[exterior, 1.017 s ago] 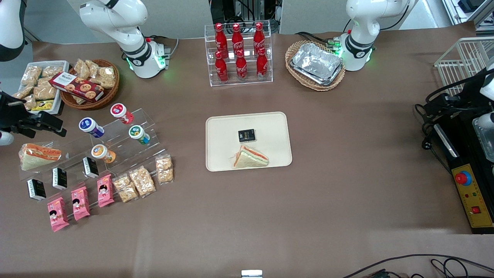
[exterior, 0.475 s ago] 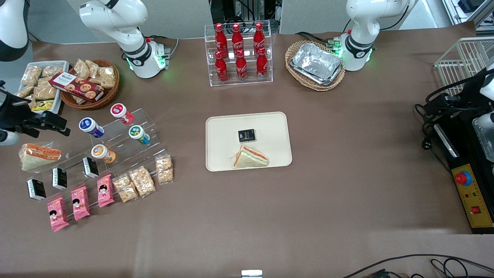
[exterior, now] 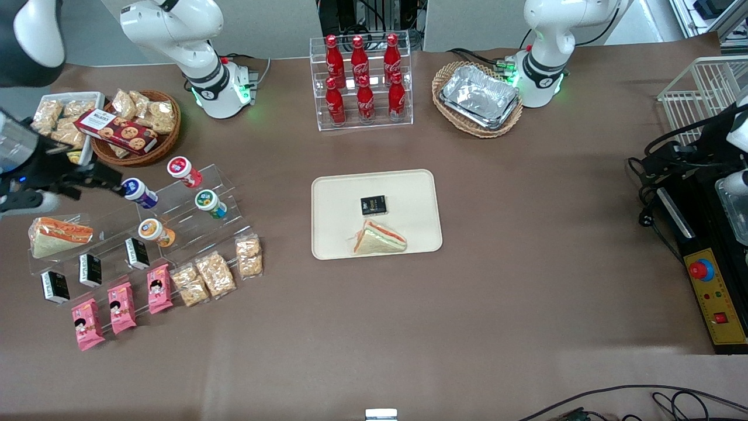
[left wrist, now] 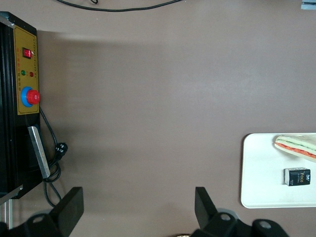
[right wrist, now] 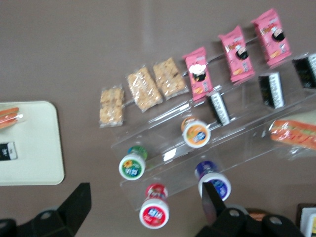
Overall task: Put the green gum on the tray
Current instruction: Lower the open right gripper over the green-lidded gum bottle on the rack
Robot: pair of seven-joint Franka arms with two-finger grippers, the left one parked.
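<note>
- Small teal-green plastic gum bottle (exterior: 211, 204), white lid, glossy.
- Large cream-beige plastic tray (exterior: 409, 187), smooth, matt.
- Stepped clear acrylic stand (exterior: 225, 193), shiny.
- Black gripper (exterior: 102, 178), matt, above the stand.

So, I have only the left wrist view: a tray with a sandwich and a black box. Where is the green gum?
Observer: The green gum stands on a clear rack toward the working arm's end of the table, not on the tray.
Operator: And the gripper?
Observer: The gripper is open and empty, above the rack near the blue gum.
Operator: Which gums are next to the green one?
Observer: The red gum is farther from the front camera, the orange gum nearer.
</note>
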